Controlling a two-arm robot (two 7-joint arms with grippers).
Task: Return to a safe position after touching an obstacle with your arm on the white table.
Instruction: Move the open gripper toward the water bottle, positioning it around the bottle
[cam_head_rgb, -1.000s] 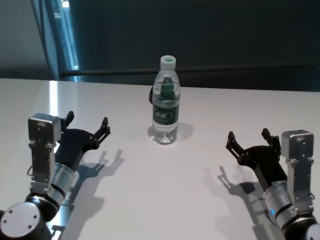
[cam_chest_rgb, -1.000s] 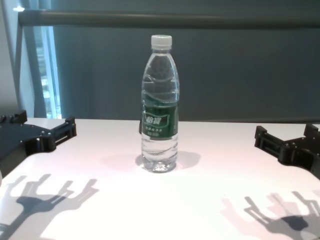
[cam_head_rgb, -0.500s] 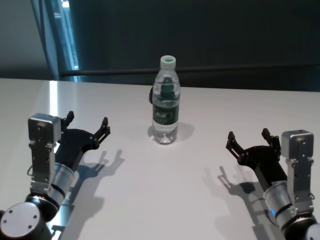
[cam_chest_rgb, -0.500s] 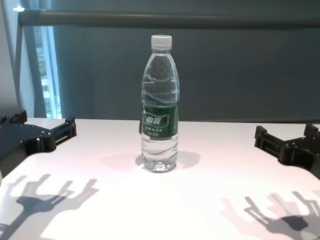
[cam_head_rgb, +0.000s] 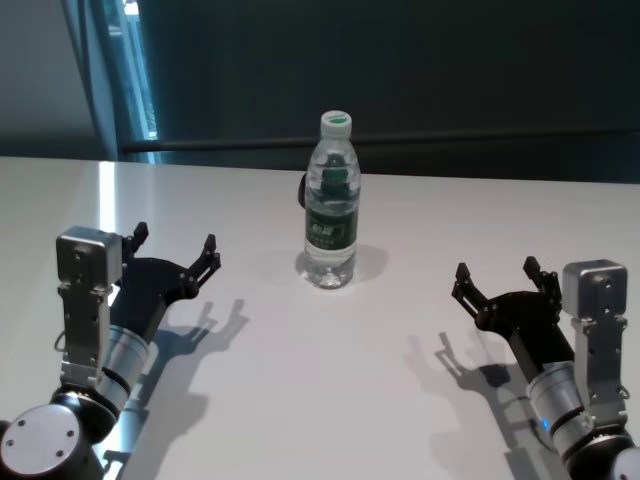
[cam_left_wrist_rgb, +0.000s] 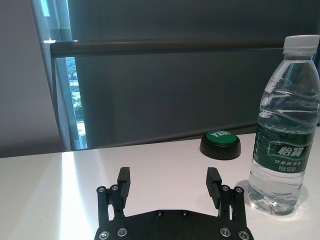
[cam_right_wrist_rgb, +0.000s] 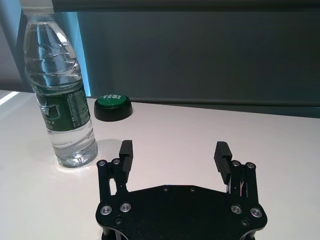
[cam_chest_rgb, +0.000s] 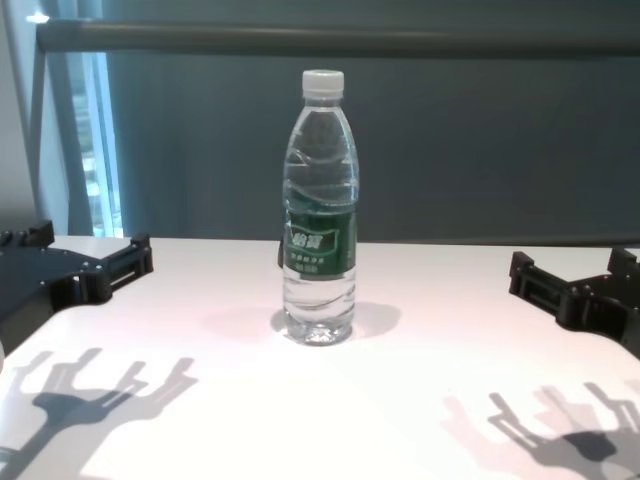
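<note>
The obstacle, a clear water bottle (cam_head_rgb: 331, 205) with a white cap and green label, stands upright at the middle of the white table (cam_head_rgb: 330, 380). It also shows in the chest view (cam_chest_rgb: 320, 215), the left wrist view (cam_left_wrist_rgb: 282, 130) and the right wrist view (cam_right_wrist_rgb: 62, 95). My left gripper (cam_head_rgb: 175, 252) is open and empty, held low at the left, well apart from the bottle. My right gripper (cam_head_rgb: 495, 278) is open and empty at the right, also apart from it. Both show from their wrists (cam_left_wrist_rgb: 170, 182) (cam_right_wrist_rgb: 172, 152).
A black button with a green top (cam_left_wrist_rgb: 220, 144) sits on the table behind the bottle, also in the right wrist view (cam_right_wrist_rgb: 113, 106). A dark wall and rail run along the table's far edge.
</note>
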